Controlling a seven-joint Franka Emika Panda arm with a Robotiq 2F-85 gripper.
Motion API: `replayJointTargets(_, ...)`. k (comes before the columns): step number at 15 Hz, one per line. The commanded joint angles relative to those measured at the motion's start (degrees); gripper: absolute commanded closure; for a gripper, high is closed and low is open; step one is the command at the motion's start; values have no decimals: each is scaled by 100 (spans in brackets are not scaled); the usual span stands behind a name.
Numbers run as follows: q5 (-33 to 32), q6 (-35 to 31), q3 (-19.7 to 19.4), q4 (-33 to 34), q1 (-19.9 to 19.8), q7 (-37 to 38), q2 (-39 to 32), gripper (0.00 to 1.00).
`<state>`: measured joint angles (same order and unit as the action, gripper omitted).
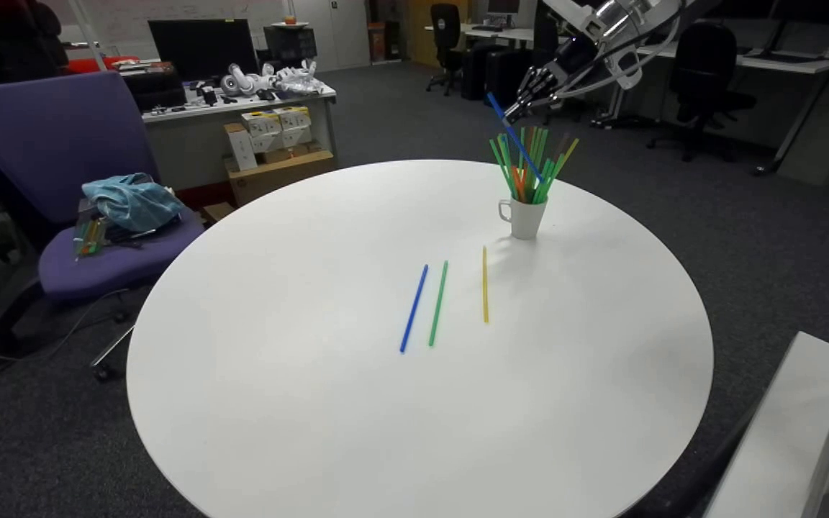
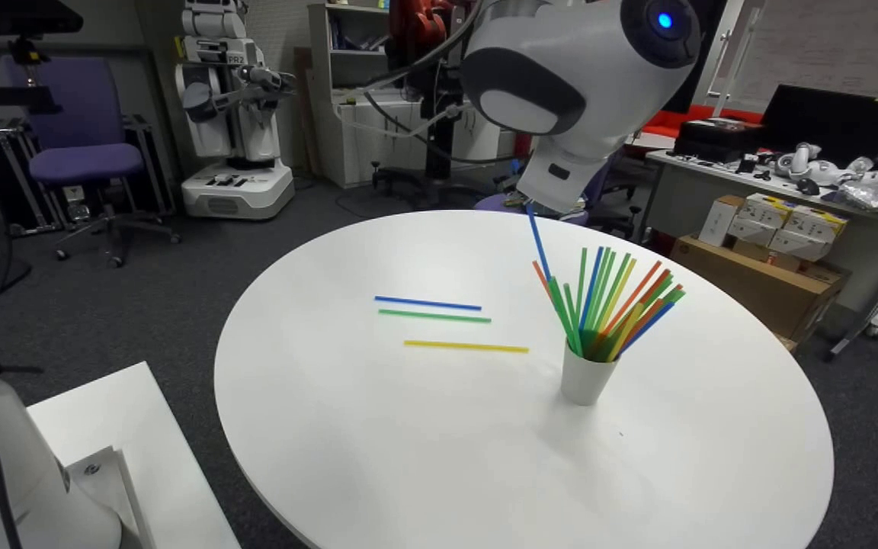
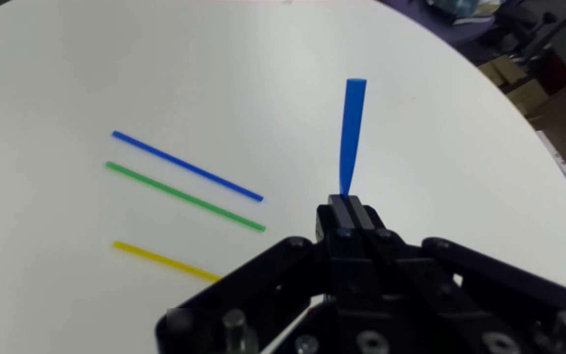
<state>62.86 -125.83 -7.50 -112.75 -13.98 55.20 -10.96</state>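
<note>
Straws (image 2: 593, 335) — in mug (image 2: 585, 381) (on table (image 2: 447, 435))

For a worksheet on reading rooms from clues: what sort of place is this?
Most likely a robotics lab: a standing robot marked PR2, a robot arm over the round table, and a whiteboard with faint writing.

A white-and-grey jointed robot arm (image 2: 584, 76) reaches in from overhead, a round blue light (image 2: 665, 20) aglow on its casing, its black two-finger gripper (image 3: 345, 197) angled downward, slim grey fingertip pads (image 3: 340, 211) pinched tightly together.
</note>
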Motion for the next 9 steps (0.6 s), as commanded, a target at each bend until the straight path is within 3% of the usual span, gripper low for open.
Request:
replayJointTargets(1, 1008, 33, -193, 1, -73, -637, 60, 100)
replayJointTargets(9, 1901, 76, -576, -14, -184, -1449, -107, 100)
